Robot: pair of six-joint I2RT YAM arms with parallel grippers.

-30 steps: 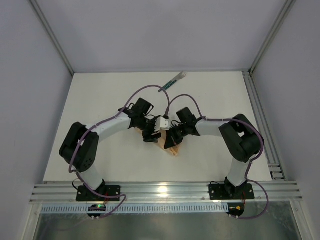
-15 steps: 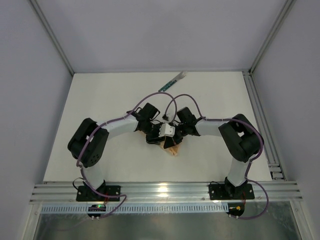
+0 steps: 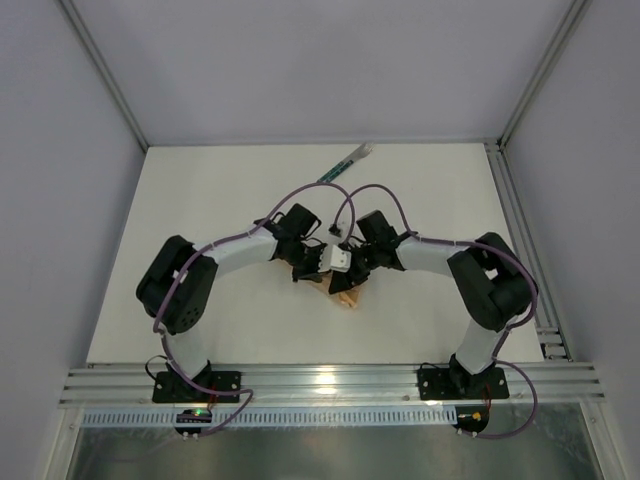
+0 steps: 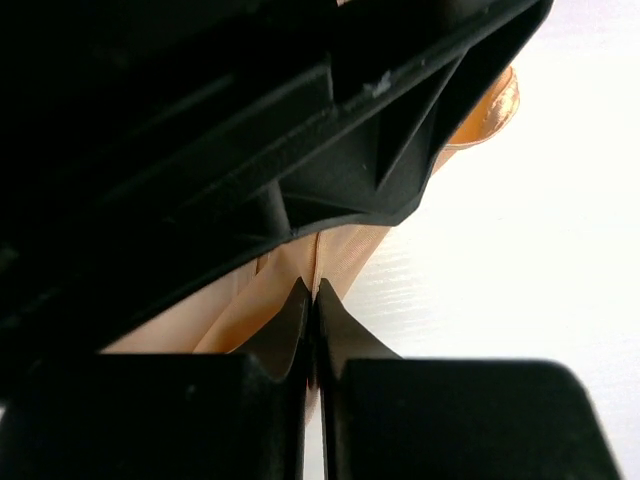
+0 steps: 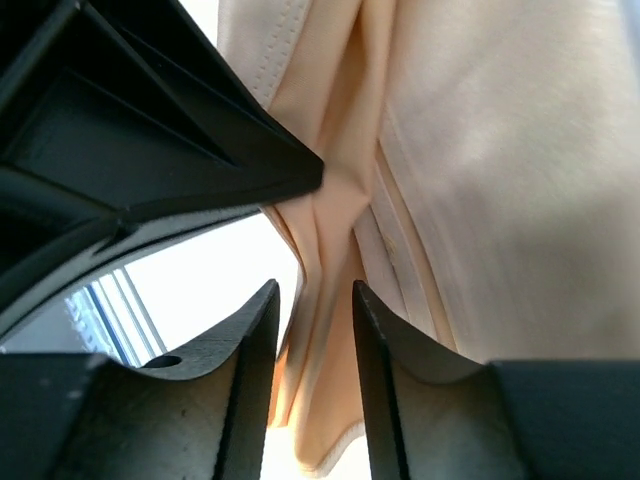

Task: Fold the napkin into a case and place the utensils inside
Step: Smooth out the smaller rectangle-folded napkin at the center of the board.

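Note:
The peach-tan napkin (image 3: 346,297) lies bunched at mid-table, mostly hidden under both wrists. My left gripper (image 3: 311,271) is shut on a thin fold of the napkin (image 4: 345,250); the cloth edge runs up from between the touching fingertips (image 4: 313,296). My right gripper (image 3: 346,272) faces it from the right. Its jaws (image 5: 313,300) stand apart, with a hanging pleat of the napkin (image 5: 500,150) loose in the gap. The utensils (image 3: 346,163), green-handled with pale ends, lie together at the back of the table, away from both grippers. No finished case shows.
The white tabletop (image 3: 200,220) is bounded by an aluminium rail (image 3: 320,382) at the near edge and a rail (image 3: 520,240) along the right side. Purple cables (image 3: 300,180) loop over both wrists above the cloth.
The left gripper moved down to the napkin and closed on a fold. The right gripper, shut before, has opened its jaws around the cloth.

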